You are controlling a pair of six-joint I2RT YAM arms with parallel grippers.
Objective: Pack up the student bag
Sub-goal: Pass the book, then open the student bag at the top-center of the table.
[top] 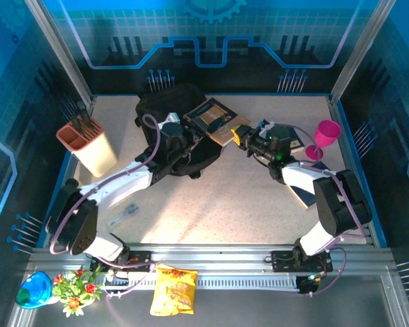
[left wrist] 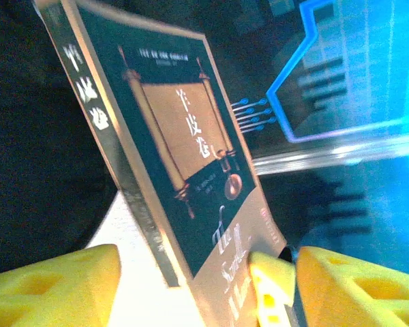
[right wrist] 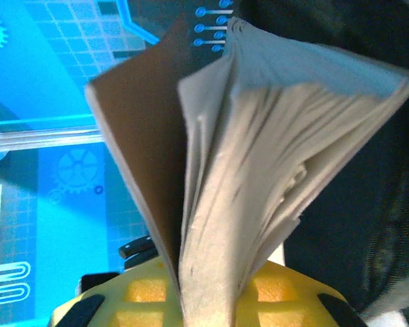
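Bag: the black student bag lies at the far side of the bench, left of centre, with the left arm's wrist over its near half.
Book: a dark-covered book leans just right of the bag, its left edge over the black fabric.
Right jaws: the right gripper, to the right of the bag, is clamped on the book's near corner. In the right wrist view the pages fan out above the yellow pads.
Left jaws: the left gripper is spread wide, with a yellow pad on each side of the book's lower edge. Neither pad seems to press on it.
Step in hand: most likely taking the book out of the bag, with the left gripper at the book's lower edge.
Doing it well: keep a firm right grip as the left lets go, then carry the book right and lay it flat. The pinch sits on one corner, so the book could swing or splay.
Bag opening: hidden by the left arm, so I cannot tell how far it gapes.
Count: one bag, one held book, one pink cup well right of the bag, one pen box to its left.
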